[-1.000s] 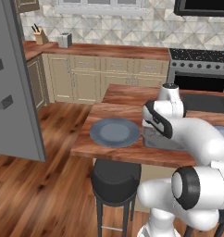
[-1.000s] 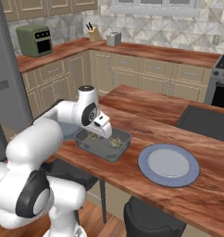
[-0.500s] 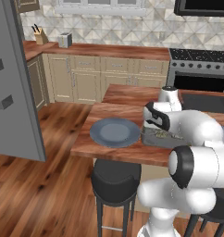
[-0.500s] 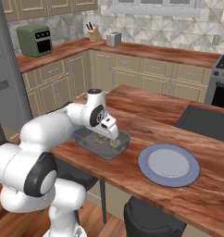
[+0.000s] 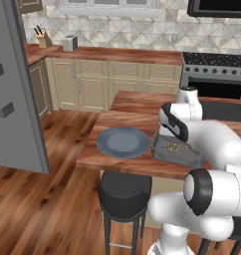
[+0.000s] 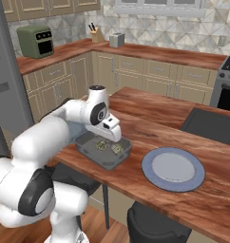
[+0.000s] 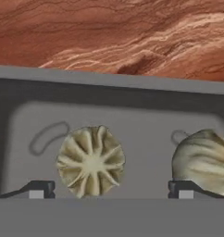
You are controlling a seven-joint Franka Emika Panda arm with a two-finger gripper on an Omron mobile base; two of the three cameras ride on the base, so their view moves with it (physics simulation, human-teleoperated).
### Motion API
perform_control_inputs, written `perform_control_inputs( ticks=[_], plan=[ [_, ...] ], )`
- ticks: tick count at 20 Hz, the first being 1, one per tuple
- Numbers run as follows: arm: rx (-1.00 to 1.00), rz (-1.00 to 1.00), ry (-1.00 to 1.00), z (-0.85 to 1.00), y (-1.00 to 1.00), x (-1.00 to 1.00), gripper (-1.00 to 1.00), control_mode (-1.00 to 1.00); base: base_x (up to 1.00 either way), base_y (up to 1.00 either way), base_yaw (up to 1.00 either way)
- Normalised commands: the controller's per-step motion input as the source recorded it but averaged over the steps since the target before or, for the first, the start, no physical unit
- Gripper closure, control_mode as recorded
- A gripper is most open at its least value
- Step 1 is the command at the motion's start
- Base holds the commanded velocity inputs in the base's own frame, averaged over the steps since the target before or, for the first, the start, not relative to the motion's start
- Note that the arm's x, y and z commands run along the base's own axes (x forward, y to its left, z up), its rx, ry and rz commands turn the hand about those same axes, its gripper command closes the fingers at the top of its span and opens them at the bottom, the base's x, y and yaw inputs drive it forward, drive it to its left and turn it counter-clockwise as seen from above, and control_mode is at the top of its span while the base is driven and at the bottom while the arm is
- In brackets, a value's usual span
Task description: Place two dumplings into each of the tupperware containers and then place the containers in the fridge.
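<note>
Hand (image 7: 111, 190) spread wide, empty – fingertips astride dumpling (image 7: 90, 162) in grey tray (image 7: 132, 120); no legible writing, seemingly.

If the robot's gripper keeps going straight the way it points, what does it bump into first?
Probably the pleated dumpling lying between the open gripper's tips, or the grey pan floor under it; depth is unclear.

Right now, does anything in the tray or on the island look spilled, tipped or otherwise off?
Nothing stands out. Two dumplings lie inside the grey tray, none on the wooden island top. The blue plate sits flat beside it. The hand hangs open over one dumpling.
</note>
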Motion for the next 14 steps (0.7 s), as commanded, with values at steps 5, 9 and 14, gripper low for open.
perform_control_inputs(
  ticks=[5,9,14],
  plan=[
    [0.00,0.13,0.00,0.49,0.21,-0.79,-1.00,-1.00,0.00,0.00,0.00],
    [-0.01,0.25,0.08,0.22,0.18,-0.87,-1.00,-1.00,0.00,0.00,0.00],
    [-0.10,0.44,0.03,-0.01,0.56,0.19,-1.00,-1.00,0.00,0.00,0.00]
  ],
)
